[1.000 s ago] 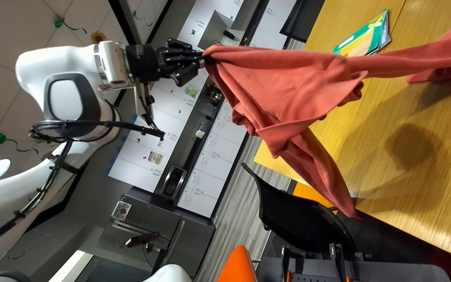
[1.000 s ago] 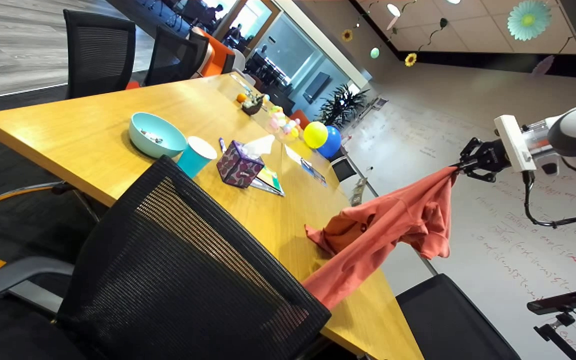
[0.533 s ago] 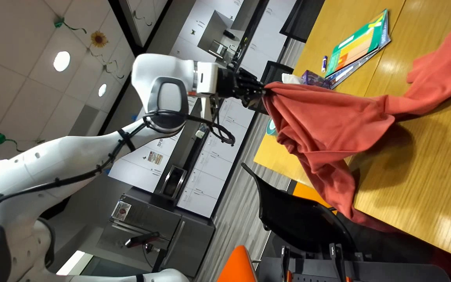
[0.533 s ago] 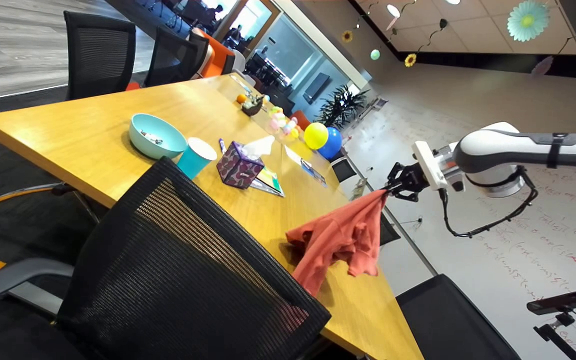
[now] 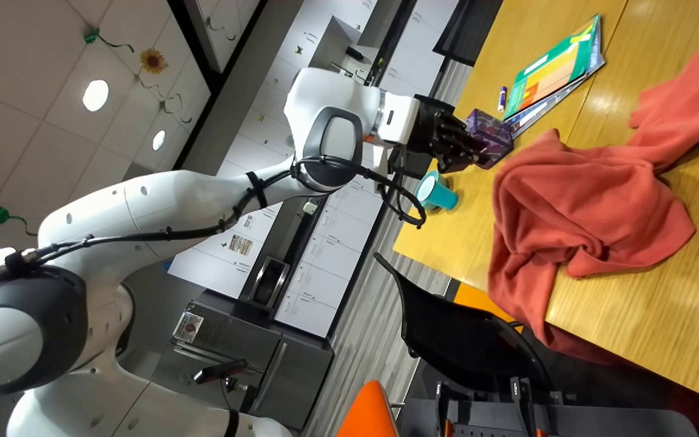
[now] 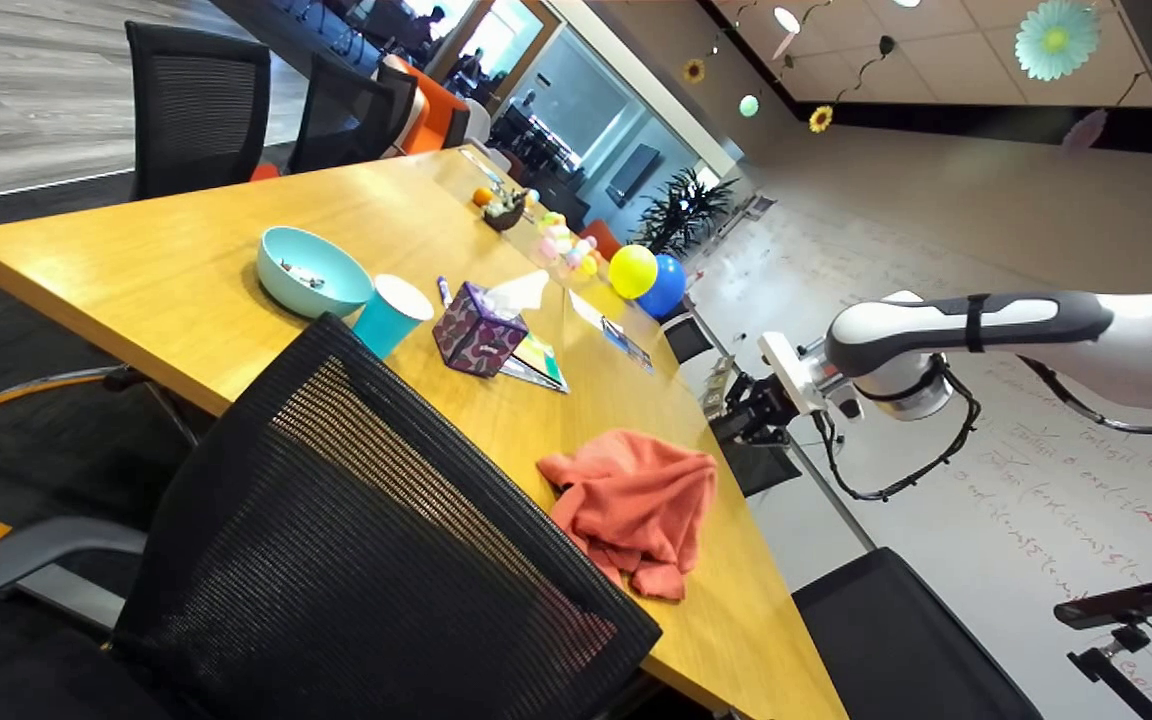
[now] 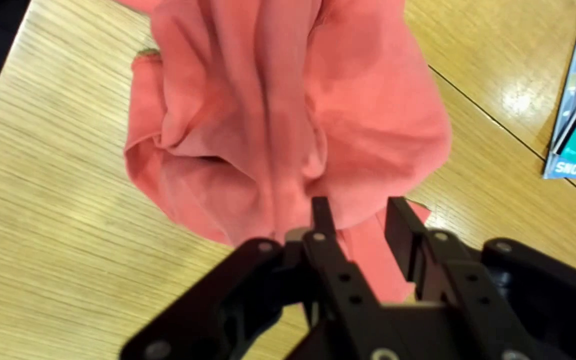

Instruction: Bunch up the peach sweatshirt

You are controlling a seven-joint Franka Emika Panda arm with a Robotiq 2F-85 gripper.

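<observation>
The peach sweatshirt [image 5: 586, 206] lies in a crumpled heap on the wooden table, one part stretched toward the frame's right edge and another draped over the table edge. It also shows in an exterior view [image 6: 641, 500], partly hidden by a chair, and fills the middle of the wrist view [image 7: 278, 115]. My gripper [image 5: 484, 155] is above the heap, apart from it, and also shows in an exterior view [image 6: 721, 430]. In the wrist view my gripper [image 7: 358, 202] has its two fingers apart, with no cloth held between them; fabric shows below through the gap.
A purple tissue box [image 6: 481, 330], a teal cup [image 6: 394, 315] and a teal bowl [image 6: 314, 270] stand on the table [image 6: 186, 230]. Green-and-yellow booklets [image 5: 559, 64] and a marker [image 5: 502, 98] lie near the sweatshirt. Black chairs [image 6: 376, 540] stand at the table's edges.
The sweatshirt hung from my shut gripper, was lowered toward the table, and is now released in a heap. My gripper has moved down and opened.
</observation>
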